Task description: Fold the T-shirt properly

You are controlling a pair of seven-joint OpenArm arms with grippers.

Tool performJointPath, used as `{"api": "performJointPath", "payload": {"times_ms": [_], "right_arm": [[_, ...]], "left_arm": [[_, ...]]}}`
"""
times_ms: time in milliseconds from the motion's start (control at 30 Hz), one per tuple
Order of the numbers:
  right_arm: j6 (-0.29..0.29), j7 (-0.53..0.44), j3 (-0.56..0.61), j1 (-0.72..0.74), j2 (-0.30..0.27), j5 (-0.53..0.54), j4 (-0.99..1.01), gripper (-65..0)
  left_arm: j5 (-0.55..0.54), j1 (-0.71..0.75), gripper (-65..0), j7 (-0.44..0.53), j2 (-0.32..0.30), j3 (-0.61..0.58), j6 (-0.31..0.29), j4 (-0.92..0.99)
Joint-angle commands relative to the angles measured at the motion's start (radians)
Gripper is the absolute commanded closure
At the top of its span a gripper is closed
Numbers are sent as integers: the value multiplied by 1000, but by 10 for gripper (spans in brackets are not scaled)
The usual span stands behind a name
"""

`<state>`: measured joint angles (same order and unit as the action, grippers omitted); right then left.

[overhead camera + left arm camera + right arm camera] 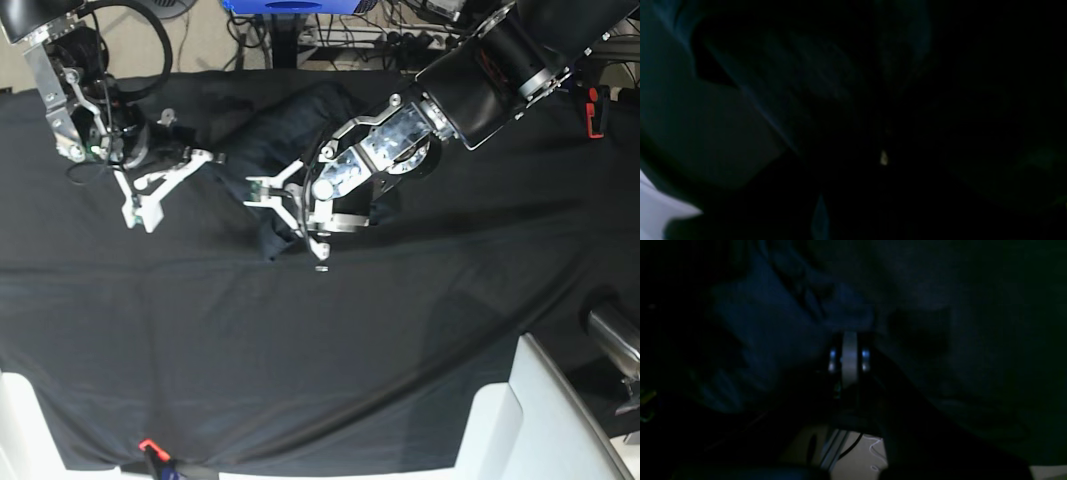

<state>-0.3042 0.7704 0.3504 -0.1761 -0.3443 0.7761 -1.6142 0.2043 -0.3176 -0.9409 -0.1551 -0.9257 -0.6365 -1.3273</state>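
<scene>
The left claw (290, 222) sits low on the T-shirt (290, 130), its fingers nearly together and seemingly pinching the front edge, though I can't be sure. The right claw (140, 215) is pressed shut on the shirt's left edge, raised above the black table cloth (300, 350). The shirt lies bunched near the far edge, so the folding is hardly begun.

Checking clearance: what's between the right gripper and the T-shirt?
Base view: no gap lies between the right gripper and the T-shirt. The left gripper sits on the shirt's near side.
</scene>
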Motion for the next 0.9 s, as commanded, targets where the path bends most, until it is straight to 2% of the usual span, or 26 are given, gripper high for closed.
{"api": "performJointPath", "payload": {"times_ms": [0, 233, 500, 633, 767, 867], "right_arm": [[6, -7, -6, 8, -8, 3, -11, -8], [6, -9, -6, 16, -8, 3, -11, -8], [6, -9, -6, 26, -8, 3, -10, -8], [6, -9, -6, 28, -8, 3, -10, -8], [6, -9, -6, 28, -8, 3, -10, -8], [6, -9, -6, 28, -8, 3, -8, -8]], "left_arm": [[2, -24, 0, 12, 10, 3, -1, -11], [2, -45, 0, 113, 13, 3, -1, -2], [1, -79, 0, 130, 62, 3, -1, 90], [2, -90, 0, 205, 64, 3, -1, 96], [2, -101, 0, 210, 96, 3, -1, 168], [-4, -113, 0, 210, 98, 3, -1, 193]]}}
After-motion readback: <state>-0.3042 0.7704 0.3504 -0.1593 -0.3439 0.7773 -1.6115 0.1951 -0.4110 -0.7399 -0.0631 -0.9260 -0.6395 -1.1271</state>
